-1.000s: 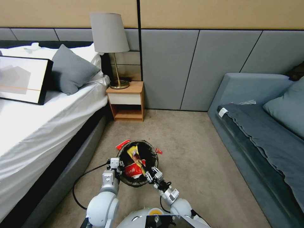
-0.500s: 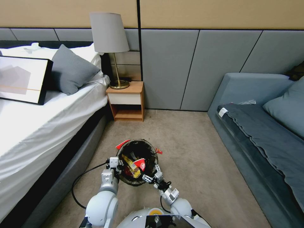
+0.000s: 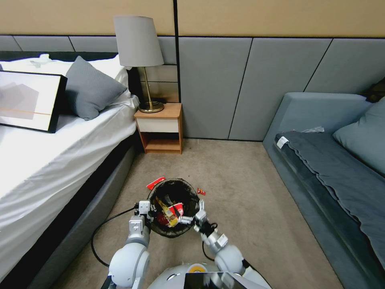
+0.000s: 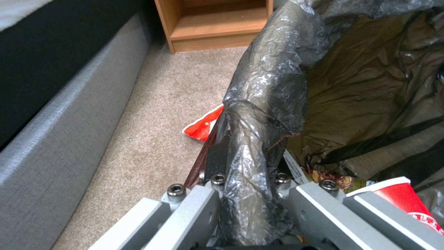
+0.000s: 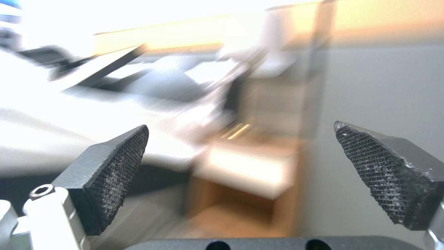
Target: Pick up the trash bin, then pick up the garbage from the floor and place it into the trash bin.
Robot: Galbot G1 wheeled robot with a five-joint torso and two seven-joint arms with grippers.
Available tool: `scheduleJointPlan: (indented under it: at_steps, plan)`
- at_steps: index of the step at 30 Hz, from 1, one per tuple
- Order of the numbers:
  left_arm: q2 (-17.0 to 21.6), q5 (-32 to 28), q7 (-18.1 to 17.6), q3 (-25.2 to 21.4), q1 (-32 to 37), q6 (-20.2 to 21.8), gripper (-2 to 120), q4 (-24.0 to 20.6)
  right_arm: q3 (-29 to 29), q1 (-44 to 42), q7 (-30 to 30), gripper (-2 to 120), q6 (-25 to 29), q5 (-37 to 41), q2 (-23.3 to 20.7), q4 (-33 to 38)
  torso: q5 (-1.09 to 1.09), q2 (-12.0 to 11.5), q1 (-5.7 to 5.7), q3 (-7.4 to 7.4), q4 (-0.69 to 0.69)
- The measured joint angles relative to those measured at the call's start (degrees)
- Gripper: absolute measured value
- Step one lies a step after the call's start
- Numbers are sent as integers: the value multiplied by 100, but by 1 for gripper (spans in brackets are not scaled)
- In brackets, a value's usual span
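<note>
A: What is the left gripper doing with the small round trash bin lined with a dark brown-black bag?

B: It is pinching the bin's near rim; in the left wrist view the crinkled bag film is running straight down between its two closed grey fingers, and the bin is standing just ahead of that gripper, on the beige carpet.

A: And the right gripper?

B: It is hovering well above the bin's rim on the side opposite the left gripper, spread wide and gripping nothing; its black cross-hatched pads are standing well apart with only the room between them.

A: Where is the garbage lying?

B: A red-and-white paper cup and a yellow snack wrapper are lying inside the bin, just left of the right gripper; a crinkly red wrapper is lying on the carpet beyond the left gripper, partly under the bin's far edge; a smaller red scrap is lying just beyond the right gripper.

A: How should this step go well?

B: I judge the right gripper should be staying clear of the rim without snagging the loose bag; the left should be holding the bin level, since a tilt could be spilling the cup; for the flat wrappers, the pads should be pressing into the carpet pile before closing.
</note>
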Motion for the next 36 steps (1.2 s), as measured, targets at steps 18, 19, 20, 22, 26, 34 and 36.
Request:
scheduleJointPlan:
  at_steps: [18,19,20,22,26,34,36]
  plan:
    - [32,-37,-33,-53,-93,-161,0,50,1239,-1861,1223,100,617,-1038,1350,476,-4,0,0,0,-1]
    - [31,-38,-33,-49,-93,-161,0,51,1255,-1884,1236,100,639,-1038,1365,469,-6,0,0,-1,1]
    - [35,-46,-33,-41,-88,-161,0,57,1286,-1945,1255,100,697,-1043,1393,462,-12,0,0,0,1]
    - [41,-47,-34,-39,-81,-161,0,62,1309,-1975,1265,100,737,-1046,1396,448,-12,0,0,0,2]
    - [37,-47,-35,-36,-70,-161,0,56,1337,-1988,1373,100,775,-1072,1390,364,-16,0,0,-1,1]
    - [18,-43,-35,-52,-54,-161,0,9,1338,-1888,1375,100,741,-1085,1362,241,-14,0,0,-1,-2]
    - [11,-42,-34,-55,-51,-161,0,8,1338,-1835,1350,100,698,-1082,1338,222,-4,0,0,-1,-2]
